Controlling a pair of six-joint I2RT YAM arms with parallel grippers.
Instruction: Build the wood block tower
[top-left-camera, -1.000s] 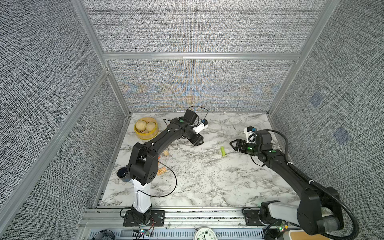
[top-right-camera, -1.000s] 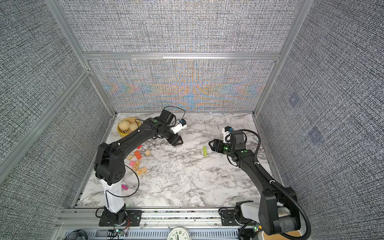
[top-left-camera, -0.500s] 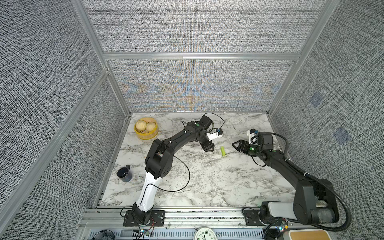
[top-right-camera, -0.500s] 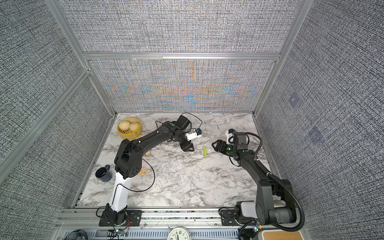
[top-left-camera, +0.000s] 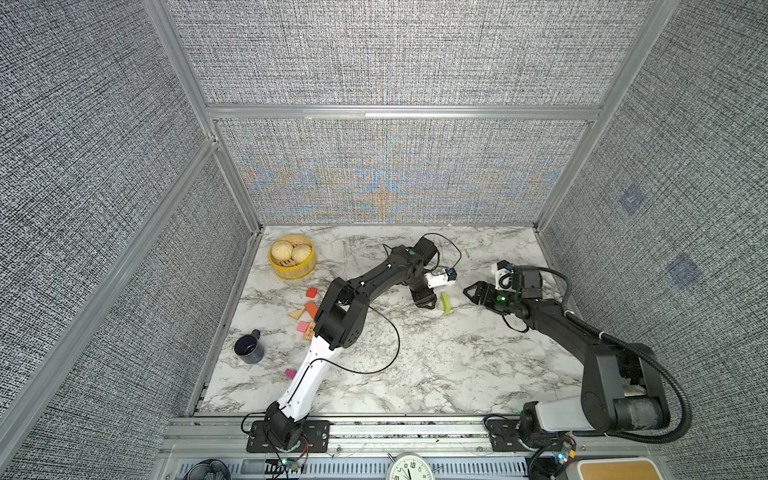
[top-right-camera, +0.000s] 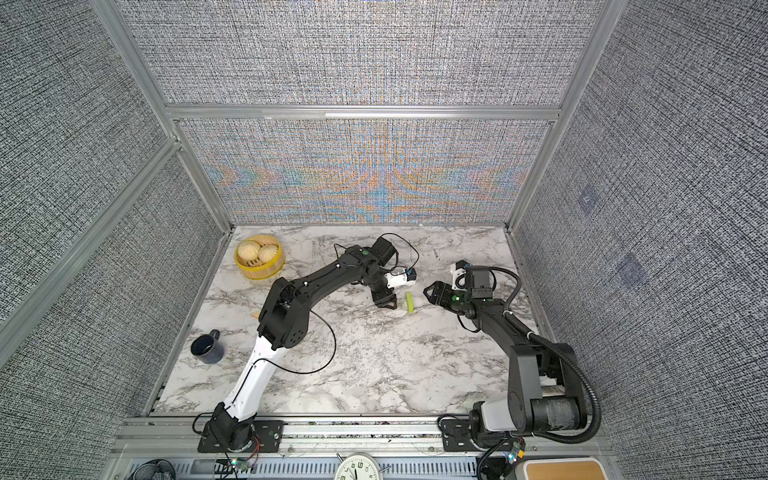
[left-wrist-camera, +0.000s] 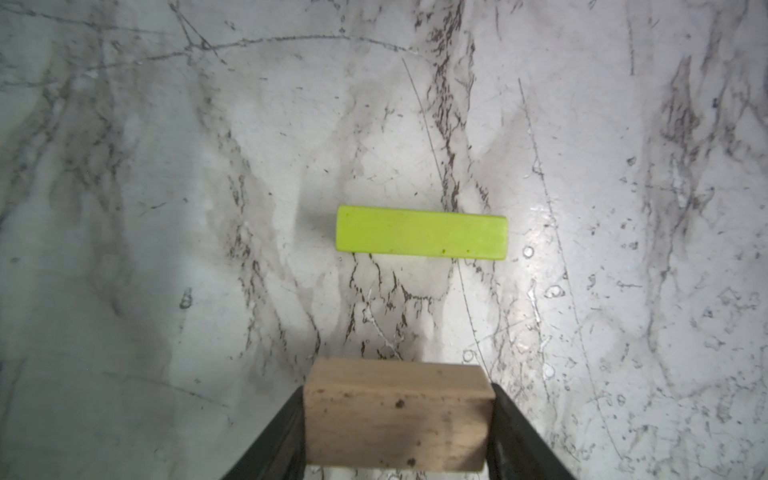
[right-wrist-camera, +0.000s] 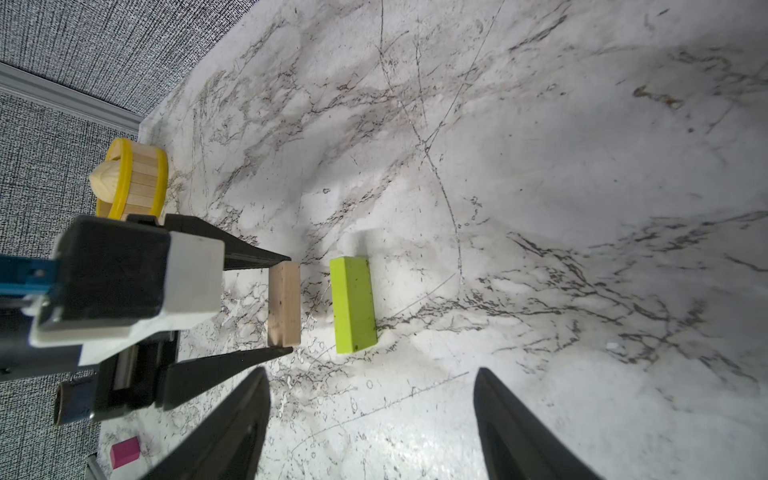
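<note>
My left gripper (left-wrist-camera: 398, 390) is shut on a tan wood block (left-wrist-camera: 397, 415), gripped by its two ends just above the marble. A lime-green bar (left-wrist-camera: 422, 232) lies flat a short gap ahead of it, parallel to the block (right-wrist-camera: 284, 303). In both top views the left gripper (top-left-camera: 428, 301) (top-right-camera: 388, 301) sits just left of the bar (top-left-camera: 446, 302) (top-right-camera: 410, 302). My right gripper (top-left-camera: 471, 291) (right-wrist-camera: 371, 370) hangs open and empty just right of the bar (right-wrist-camera: 353, 305). Loose red (top-left-camera: 311, 293), orange (top-left-camera: 311, 308), pink (top-left-camera: 303, 326) and magenta (top-left-camera: 290, 373) blocks lie at the left. No tower is in view.
A yellow bamboo steamer (top-left-camera: 293, 262) with buns stands at the back left. A dark mug (top-left-camera: 249, 349) sits by the left edge. A tan triangle (top-left-camera: 297, 314) lies among the loose blocks. Grey walls close three sides of the marble table (top-left-camera: 415, 374).
My left arm has swung right and forward, bringing its gripper from the back middle to beside the green bar. The right gripper has hardly shifted.
</note>
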